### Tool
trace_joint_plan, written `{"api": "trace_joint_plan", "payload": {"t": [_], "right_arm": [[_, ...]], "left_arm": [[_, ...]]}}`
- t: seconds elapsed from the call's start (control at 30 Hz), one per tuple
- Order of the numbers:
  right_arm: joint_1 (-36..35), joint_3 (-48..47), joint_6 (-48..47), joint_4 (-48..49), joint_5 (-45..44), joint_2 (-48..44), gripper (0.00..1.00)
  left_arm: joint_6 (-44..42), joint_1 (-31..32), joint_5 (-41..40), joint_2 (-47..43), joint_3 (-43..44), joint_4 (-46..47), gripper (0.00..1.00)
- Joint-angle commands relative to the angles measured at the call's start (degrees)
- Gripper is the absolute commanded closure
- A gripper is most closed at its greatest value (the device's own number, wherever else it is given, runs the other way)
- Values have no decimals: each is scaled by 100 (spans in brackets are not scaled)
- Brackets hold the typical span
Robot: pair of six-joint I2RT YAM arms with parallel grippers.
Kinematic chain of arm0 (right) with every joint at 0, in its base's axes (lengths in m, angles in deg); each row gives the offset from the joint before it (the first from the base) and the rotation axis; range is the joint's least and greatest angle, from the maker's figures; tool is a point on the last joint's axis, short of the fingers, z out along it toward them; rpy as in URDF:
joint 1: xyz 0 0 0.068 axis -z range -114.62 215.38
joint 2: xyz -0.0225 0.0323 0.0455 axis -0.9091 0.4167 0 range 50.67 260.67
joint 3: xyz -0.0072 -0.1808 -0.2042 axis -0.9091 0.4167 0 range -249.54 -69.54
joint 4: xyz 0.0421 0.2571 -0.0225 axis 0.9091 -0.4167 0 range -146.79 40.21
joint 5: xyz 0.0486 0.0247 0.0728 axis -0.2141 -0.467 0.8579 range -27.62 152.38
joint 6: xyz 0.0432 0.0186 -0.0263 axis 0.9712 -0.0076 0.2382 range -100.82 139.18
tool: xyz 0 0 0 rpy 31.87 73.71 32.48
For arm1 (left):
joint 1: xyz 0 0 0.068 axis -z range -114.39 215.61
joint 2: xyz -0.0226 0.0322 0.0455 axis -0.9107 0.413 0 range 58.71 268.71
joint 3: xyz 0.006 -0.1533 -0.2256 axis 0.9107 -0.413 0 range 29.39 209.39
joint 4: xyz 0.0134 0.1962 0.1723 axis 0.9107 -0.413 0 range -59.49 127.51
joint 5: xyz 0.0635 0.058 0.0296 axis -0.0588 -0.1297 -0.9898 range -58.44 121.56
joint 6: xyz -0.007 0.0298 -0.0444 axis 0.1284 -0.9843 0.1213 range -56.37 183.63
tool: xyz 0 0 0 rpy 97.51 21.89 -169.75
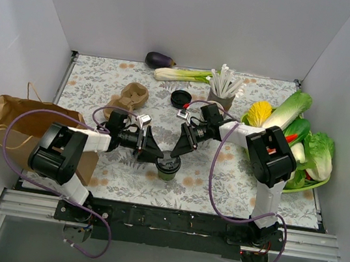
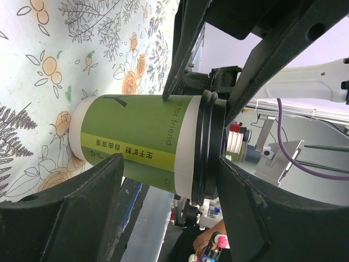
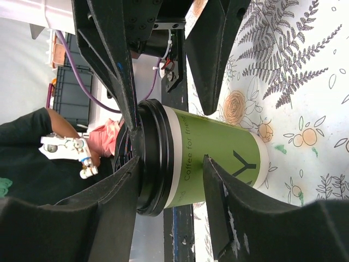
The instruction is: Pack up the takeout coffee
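The takeout coffee (image 1: 168, 167), a green and cream paper cup with a black lid, stands upright on the flowered tablecloth near the front middle. My left gripper (image 1: 152, 152) reaches it from the left and my right gripper (image 1: 181, 146) from behind on the right. In the left wrist view the cup (image 2: 136, 136) lies between the open jaws of my left gripper (image 2: 170, 164), one finger against the lid top and one beside the body. In the right wrist view my right gripper (image 3: 172, 161) is open the same way around the cup (image 3: 218, 153). Neither has closed on it.
A brown paper bag (image 1: 8, 120) lies at the left edge. A pulp cup carrier (image 1: 133, 95), a loose black lid (image 1: 180, 98) and a holder of white sticks (image 1: 222, 90) stand behind. An eggplant (image 1: 160, 60), a leek (image 1: 182, 75) and a tray of vegetables (image 1: 309, 184) fill the back and right.
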Motion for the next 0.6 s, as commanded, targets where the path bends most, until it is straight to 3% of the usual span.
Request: {"api": "trace_joint_plan", "payload": {"t": [0.0,0.3,0.33,0.37,0.57], "right_arm": [[-23,23,-15,-100,32,-114,43],[-5,-320,-1017,-1067,-179,-457,23],[-14,-337,-1088,-1207,-205,-483,22],[-14,-346,-1236,-1287,-223,-536,21],[-14,-355,-1519,-1612,-329,-651,17]], "left_arm": [[-29,-41,-279,15,-205,116,33],[472,-32,240,-495,-214,1031,17],[333,-32,266,-626,-214,848,16],[210,-32,319,-688,-179,707,2],[-1106,-32,417,-891,23,-918,2]]}}
